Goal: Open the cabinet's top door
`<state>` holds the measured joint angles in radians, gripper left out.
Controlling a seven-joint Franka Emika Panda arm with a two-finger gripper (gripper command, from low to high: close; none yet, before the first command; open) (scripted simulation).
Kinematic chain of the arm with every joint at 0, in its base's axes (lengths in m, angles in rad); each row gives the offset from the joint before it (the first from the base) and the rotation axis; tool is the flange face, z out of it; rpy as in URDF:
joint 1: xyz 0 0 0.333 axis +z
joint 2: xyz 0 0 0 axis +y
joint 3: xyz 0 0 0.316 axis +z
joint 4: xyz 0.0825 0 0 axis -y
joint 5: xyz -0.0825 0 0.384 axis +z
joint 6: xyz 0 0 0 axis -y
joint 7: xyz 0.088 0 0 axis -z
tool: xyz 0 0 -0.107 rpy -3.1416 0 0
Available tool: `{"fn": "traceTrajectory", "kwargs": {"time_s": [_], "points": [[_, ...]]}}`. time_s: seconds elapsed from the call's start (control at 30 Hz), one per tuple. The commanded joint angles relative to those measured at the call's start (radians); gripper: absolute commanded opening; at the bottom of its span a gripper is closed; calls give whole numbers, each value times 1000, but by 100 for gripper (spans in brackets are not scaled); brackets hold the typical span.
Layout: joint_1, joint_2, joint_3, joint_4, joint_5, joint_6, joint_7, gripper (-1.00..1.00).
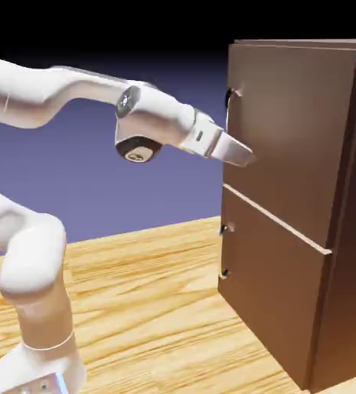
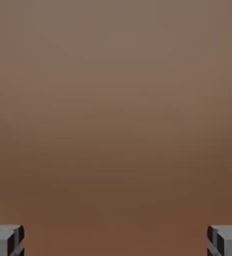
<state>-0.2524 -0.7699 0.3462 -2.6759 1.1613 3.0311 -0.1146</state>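
Your gripper [image 1: 246, 156], fingers spread wide with nothing between, faces the top door [image 1: 288, 138]; its dark handle lies above, outside the hand camera's frame.

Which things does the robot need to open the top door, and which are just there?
For the job:
top door
its handle
gripper, open

Just there:
bottom door
bottom door's handles
table
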Motion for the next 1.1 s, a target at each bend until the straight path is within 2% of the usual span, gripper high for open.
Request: {"fn": "traceTrajectory", "kwargs": {"time_s": [0.0, 1.07], "points": [[-10, -7, 13, 5, 44, 0, -32, 0], [-327, -247, 428, 166, 1435, -7, -1058, 0]]}}
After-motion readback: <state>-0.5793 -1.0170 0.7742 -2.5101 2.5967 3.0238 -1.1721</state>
